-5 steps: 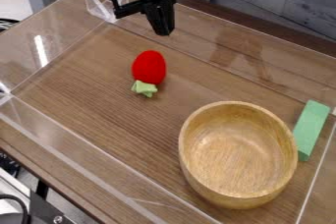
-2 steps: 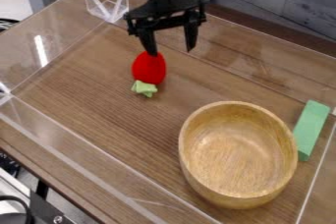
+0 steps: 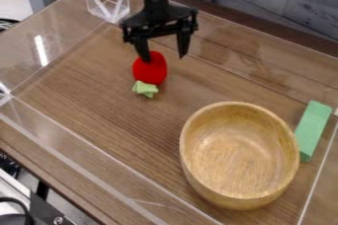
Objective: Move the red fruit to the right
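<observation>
The red fruit (image 3: 148,71) is a small matte strawberry lying on the wooden table, its light green leafy cap (image 3: 145,90) pointing toward the front. My gripper (image 3: 160,47) hangs straight down just above and behind it, jaws spread wide and open, with nothing between the fingers. One fingertip (image 3: 136,51) sits to the fruit's left, the other (image 3: 184,46) to its upper right. The top of the fruit lies right under the gap between the fingers; I cannot tell whether they touch it.
A large wooden bowl (image 3: 199,155) stands at the front right. A flat green block (image 3: 313,128) lies by the right wall. Clear plastic walls (image 3: 53,51) enclose the wooden table on all sides.
The gripper opened from shut to wide, then came down and slightly left until its fingers hang just over the red fruit. The fruit has not moved.
</observation>
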### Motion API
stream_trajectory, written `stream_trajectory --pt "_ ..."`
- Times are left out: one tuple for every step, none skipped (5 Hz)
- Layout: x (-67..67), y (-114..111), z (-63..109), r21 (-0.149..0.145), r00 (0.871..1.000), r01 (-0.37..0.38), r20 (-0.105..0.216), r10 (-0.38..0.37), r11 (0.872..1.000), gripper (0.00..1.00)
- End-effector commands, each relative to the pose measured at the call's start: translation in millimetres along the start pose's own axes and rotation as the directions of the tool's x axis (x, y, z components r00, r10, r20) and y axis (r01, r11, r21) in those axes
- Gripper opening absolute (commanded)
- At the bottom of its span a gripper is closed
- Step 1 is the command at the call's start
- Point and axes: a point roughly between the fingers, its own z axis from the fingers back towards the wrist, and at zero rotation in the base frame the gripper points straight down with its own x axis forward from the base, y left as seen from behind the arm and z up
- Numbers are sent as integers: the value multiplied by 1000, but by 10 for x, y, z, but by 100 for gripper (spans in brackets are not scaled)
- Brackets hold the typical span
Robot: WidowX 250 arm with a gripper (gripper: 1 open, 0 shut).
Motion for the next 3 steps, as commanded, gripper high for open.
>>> stream_trajectory --pt "50 65 -53 10 999 -12 38 12 1000 100" --pt "35 114 -132 17 999 -23 40 22 1000 0" --pt "79 93 -211 9 999 36 31 -36 999 0"
